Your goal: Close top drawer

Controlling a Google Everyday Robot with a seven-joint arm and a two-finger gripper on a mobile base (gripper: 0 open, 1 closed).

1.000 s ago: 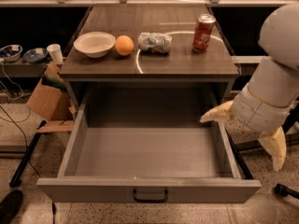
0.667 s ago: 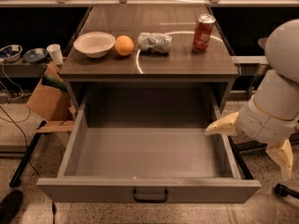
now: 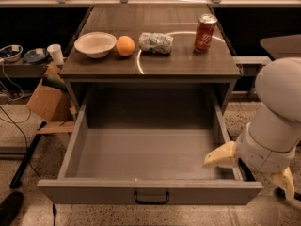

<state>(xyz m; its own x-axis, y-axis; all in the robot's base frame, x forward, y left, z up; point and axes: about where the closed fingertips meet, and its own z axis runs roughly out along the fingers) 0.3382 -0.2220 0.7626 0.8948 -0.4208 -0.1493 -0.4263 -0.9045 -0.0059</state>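
The top drawer (image 3: 150, 192) is a wide grey drawer pulled fully out of the cabinet, its inside bare. Its flat front panel faces me at the bottom, with a black bar handle (image 3: 151, 197) in the middle. My gripper (image 3: 251, 171) hangs from the white arm at the lower right, beside and just over the drawer's right wall near the front corner. One cream finger (image 3: 220, 157) points left over the drawer's right edge; the other (image 3: 286, 182) points down outside it. It holds nothing.
On the cabinet top (image 3: 188, 65) stand a white bowl (image 3: 95, 44), an orange (image 3: 125, 45), a crumpled bag (image 3: 155, 42) and a red can (image 3: 205, 32). A cardboard box (image 3: 47, 98) and cables lie on the floor at left.
My arm and gripper have moved down and toward the drawer's front right corner. The drawer stays fully open.
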